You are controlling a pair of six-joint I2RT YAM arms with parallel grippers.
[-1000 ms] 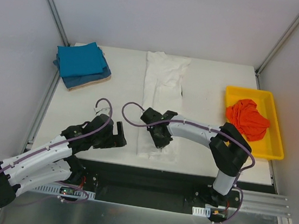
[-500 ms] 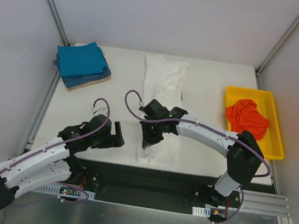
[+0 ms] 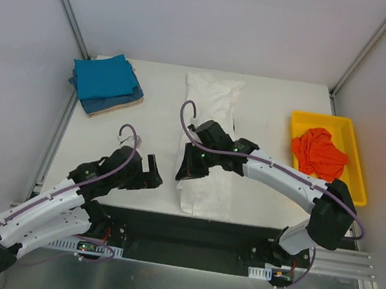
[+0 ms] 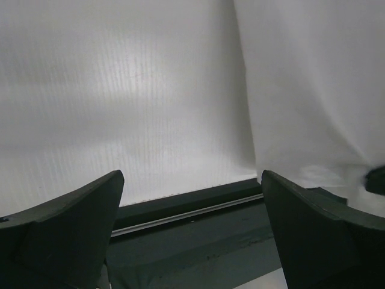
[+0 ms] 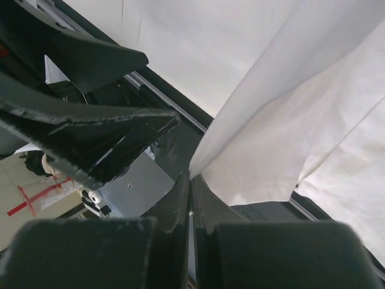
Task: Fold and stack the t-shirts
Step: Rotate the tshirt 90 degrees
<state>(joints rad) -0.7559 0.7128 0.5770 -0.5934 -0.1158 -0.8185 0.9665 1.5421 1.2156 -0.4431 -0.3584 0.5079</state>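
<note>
White t-shirt (image 3: 214, 95), long axis near-to-far; right fingers (image 5: 176, 201) clamped on its edge, left fingers (image 4: 66, 223) apart.

White links (image 3: 281, 175), purple cables (image 3: 130, 127), black left gripper (image 3: 148, 173) and right gripper (image 3: 184, 173).

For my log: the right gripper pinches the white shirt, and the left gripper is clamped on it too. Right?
Not quite. The right gripper does pinch the white shirt, but the left gripper is open, holding nothing; the left wrist view shows it.
</note>
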